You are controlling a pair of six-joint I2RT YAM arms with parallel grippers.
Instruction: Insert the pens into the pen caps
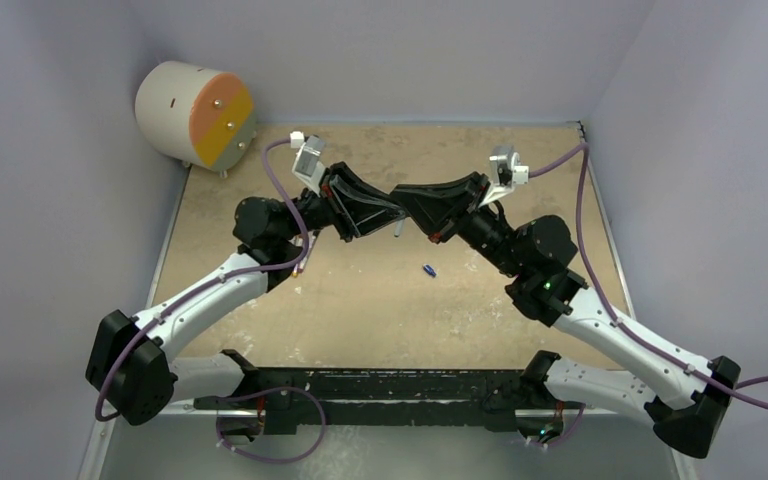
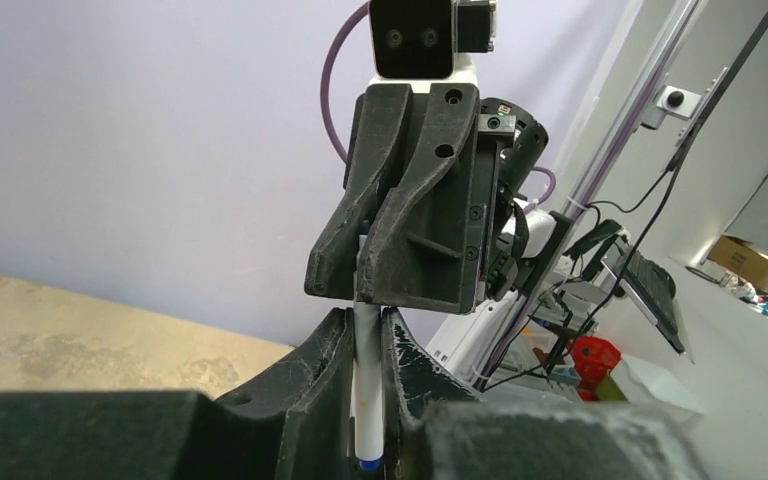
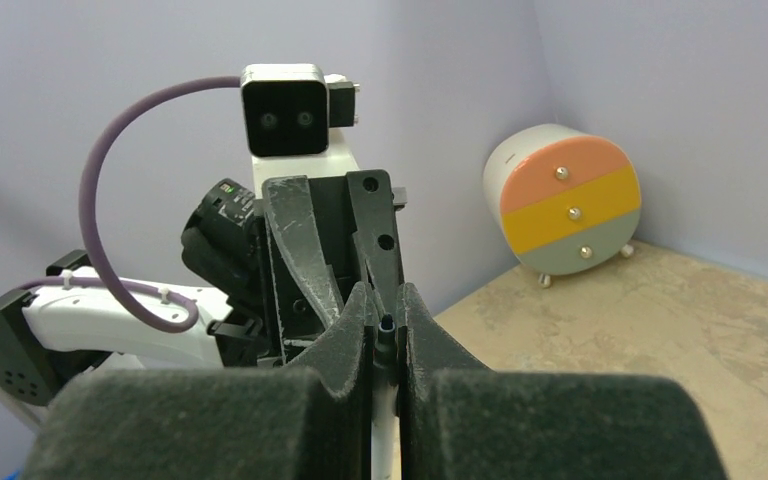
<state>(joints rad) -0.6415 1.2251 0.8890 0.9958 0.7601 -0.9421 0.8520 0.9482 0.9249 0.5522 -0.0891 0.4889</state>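
Left wrist view shows the pen [image 2: 365, 410] upright in mid-air, blue tip down, clear of the surface. The right end effector [image 2: 360, 290] is clamped on its upper end. The left end effector [image 2: 363, 325] closely flanks the shaft just below, but whether it grips cannot be told. This looks like a regrip between the arms: one should hold firm before the other lets go, leaving the blue tip free and the pen straight. A blue cap [image 1: 429, 269] lies alone on the tan, speckled surface [image 1: 360, 310], near the arms. A round drawer unit [image 1: 196, 112] stands at the far left corner, against lilac walls.
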